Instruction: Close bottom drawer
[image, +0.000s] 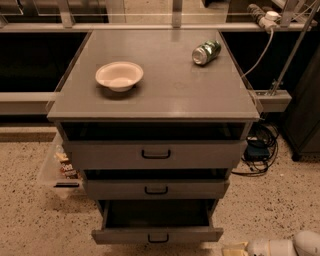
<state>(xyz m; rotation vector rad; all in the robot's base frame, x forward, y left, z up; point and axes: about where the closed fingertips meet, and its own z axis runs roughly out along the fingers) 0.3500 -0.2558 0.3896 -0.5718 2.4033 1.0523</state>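
Note:
The bottom drawer is the lowest of the grey cabinet's three drawers. It is pulled well out, its narrow front panel with a small black handle facing me and its dark inside showing. The middle drawer and the tall top drawer stand slightly out. My gripper shows as a white shape at the bottom right corner, low by the floor, to the right of the bottom drawer's front and apart from it.
A white bowl and a green can on its side lie on the cabinet top. A clear bin of snacks stands on the floor at the left. Cables and a dark cabinet are at the right.

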